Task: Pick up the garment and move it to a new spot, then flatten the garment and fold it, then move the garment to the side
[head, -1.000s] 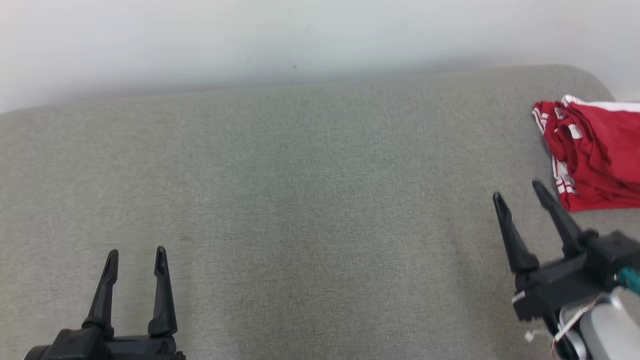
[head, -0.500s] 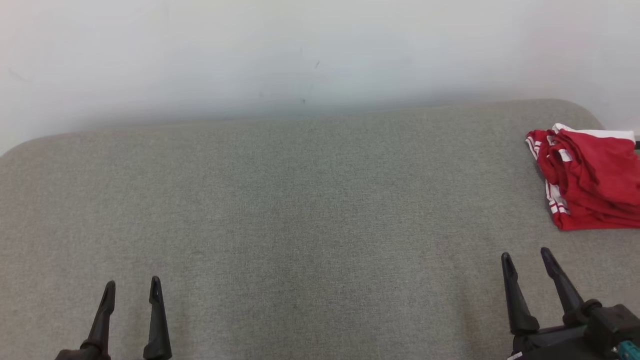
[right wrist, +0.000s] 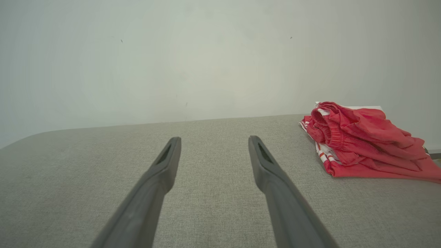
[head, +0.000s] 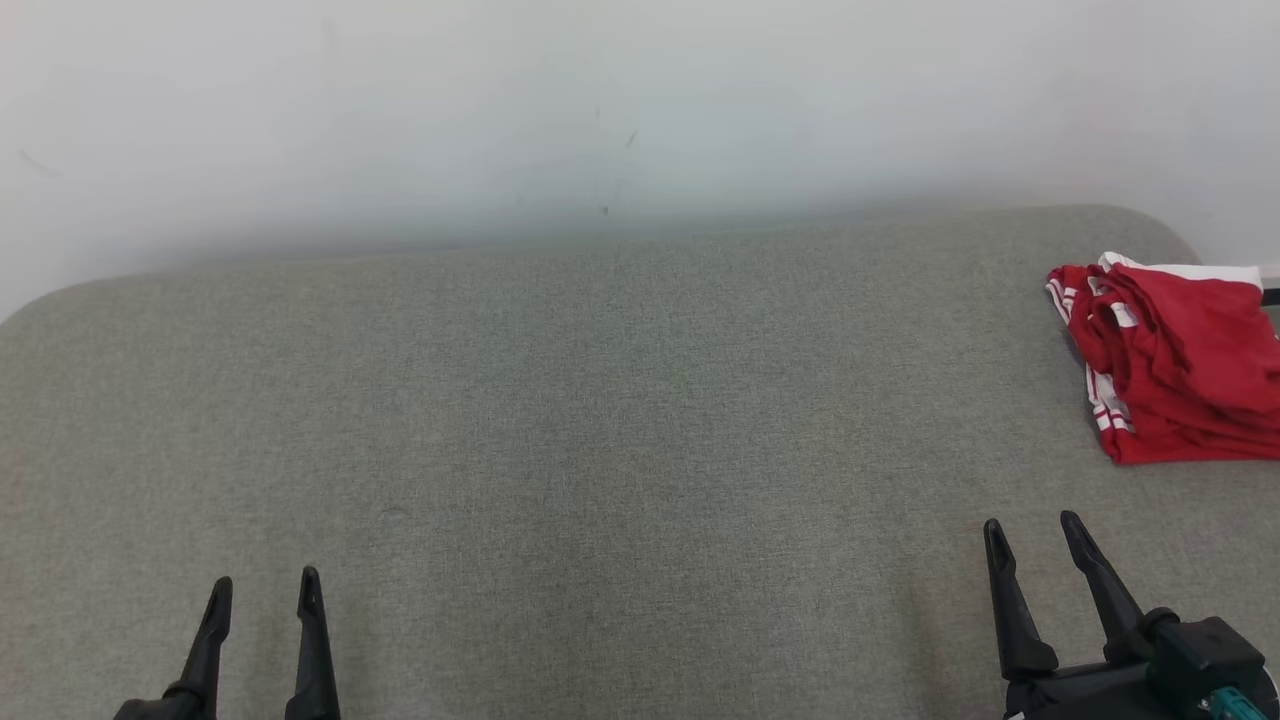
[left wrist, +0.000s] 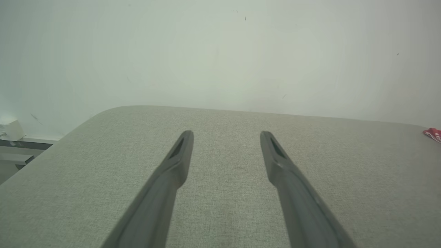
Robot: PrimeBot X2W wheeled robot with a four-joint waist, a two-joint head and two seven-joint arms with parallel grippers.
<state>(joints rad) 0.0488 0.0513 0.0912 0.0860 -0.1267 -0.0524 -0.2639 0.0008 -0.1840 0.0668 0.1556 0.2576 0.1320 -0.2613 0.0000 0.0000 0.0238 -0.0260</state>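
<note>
A plain pale wall [head: 640, 100] stands behind a wide fabric surface [head: 600, 430] — grey-green, woven, with rounded far corners. The light is soft and even. Beyond its left corner, a low pale ledge [left wrist: 24, 140] runs along the wall.

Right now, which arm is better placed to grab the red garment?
Right. The right tool, open, sits just short of the red garment at the right end of the grey surface; the left tool, also open, is far across at the left.
</note>
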